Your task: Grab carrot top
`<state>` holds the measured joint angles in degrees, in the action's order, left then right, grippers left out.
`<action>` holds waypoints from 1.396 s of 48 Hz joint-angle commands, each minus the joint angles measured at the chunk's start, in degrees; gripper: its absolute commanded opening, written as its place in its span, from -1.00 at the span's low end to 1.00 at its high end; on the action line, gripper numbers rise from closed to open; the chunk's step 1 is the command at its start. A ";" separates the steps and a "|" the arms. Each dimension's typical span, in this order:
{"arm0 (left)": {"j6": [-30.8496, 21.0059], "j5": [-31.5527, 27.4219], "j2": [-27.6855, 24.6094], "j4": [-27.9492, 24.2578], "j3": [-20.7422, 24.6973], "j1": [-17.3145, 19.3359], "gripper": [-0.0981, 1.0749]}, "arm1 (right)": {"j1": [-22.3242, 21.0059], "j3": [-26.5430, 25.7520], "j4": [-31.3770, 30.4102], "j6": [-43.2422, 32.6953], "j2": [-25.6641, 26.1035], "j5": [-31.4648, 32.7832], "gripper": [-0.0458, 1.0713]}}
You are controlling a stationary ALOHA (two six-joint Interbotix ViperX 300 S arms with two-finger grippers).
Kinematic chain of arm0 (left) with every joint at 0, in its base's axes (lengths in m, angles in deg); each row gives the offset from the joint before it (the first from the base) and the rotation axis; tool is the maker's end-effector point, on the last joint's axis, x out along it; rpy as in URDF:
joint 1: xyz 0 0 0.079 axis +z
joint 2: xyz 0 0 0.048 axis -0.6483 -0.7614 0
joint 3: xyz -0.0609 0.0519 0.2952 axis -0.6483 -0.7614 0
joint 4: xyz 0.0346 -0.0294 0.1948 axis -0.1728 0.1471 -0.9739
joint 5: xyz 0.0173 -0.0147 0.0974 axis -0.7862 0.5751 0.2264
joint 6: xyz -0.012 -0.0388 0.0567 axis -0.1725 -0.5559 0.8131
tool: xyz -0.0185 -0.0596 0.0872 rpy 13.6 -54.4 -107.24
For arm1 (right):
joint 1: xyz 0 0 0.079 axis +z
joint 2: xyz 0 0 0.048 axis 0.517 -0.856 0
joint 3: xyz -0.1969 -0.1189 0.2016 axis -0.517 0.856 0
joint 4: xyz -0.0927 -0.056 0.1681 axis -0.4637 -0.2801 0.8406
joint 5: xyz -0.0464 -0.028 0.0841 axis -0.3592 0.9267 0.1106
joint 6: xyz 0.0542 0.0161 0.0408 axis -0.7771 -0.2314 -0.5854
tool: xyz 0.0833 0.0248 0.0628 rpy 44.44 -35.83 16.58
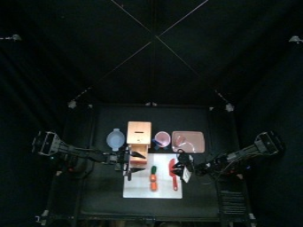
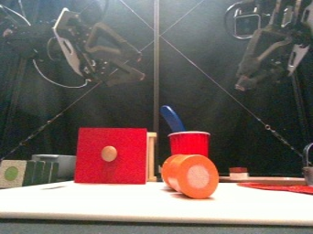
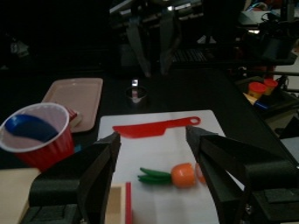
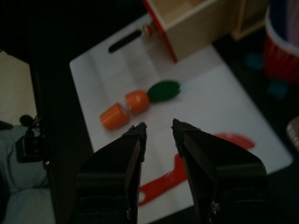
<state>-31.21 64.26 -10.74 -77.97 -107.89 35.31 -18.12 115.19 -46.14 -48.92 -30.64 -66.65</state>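
Black curtains close in a small black table [image 1: 106, 177], where a white cutting board [image 1: 160, 191] lies at the front. On that board rests the short orange carrot [image 3: 184, 174], its green carrot top [image 3: 152, 176] pointing away from the orange body, with a red knife [image 3: 158, 129] near it on the same board. From the carrot, a red cup [image 3: 35, 136] holding something blue sits off the board at about ten o'clock in the left wrist view, and a pink tray [image 3: 73, 91] lies beyond it.

The left hand [image 3: 158, 179] hovers above the board with its jaws spread wide, the carrot between them below. The right hand [image 4: 158, 144] also hangs over the board, jaws parted by a narrow gap, the carrot at roughly eleven o'clock from its tips.

Likely trouble: the leafy tip is small and low, so a descent slightly off could pinch the orange body instead, or nudge the carrot and roll it towards the knife
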 commanded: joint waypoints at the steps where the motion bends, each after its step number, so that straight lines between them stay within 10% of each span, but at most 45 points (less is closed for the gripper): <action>1: 0.09 0.00 3.25 2.20 -0.97 0.35 0.76 | -3.43 -1.05 -1.58 3.08 0.88 -3.16 0.34; 34: 0.44 0.18 8.70 2.02 -4.57 2.02 0.76 | -9.49 -0.44 2.90 3.96 -0.88 -11.60 0.33; 54: 0.44 0.18 8.26 -0.53 -4.04 4.13 0.76 | -9.58 -9.58 42.28 4.39 -7.82 10.11 0.36; 67: 0.35 0.26 8.00 -1.32 -3.08 4.57 0.76 | -8.61 -15.56 48.08 4.66 -15.91 16.00 0.53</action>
<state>-30.86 64.00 -2.74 -78.85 -112.55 39.88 -27.09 101.92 0.53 -44.26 -45.67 -50.83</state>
